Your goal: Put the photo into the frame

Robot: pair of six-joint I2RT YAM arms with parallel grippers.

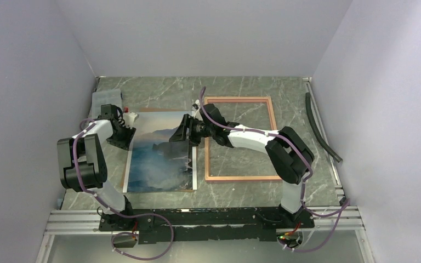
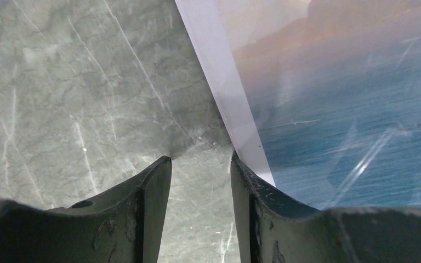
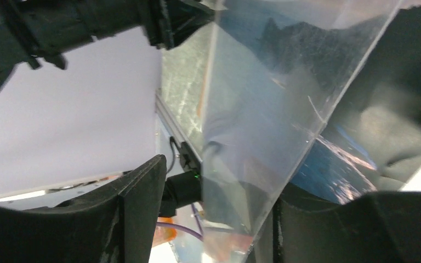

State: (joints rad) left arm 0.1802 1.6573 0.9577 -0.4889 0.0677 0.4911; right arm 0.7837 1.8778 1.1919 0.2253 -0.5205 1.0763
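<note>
The photo (image 1: 159, 161) lies flat on the table left of centre, showing dark mountains, blue water and pale sky. The frame (image 1: 240, 177) lies flat to its right, empty, with the table showing through it. My left gripper (image 1: 125, 136) is open at the photo's left edge. In the left wrist view (image 2: 200, 159) its fingers rest on the table, and the right finger touches the photo's white border (image 2: 235, 109). My right gripper (image 1: 183, 137) is open over the photo's right side. In the right wrist view (image 3: 217, 175) a clear glossy sheet (image 3: 252, 109) stands tilted between its fingers, against the right finger.
A brown board edge (image 1: 125, 176) shows under the photo's left side. A black hose (image 1: 320, 129) lies along the right wall. A grey see-through plastic case sits at the back left. Walls close in on three sides.
</note>
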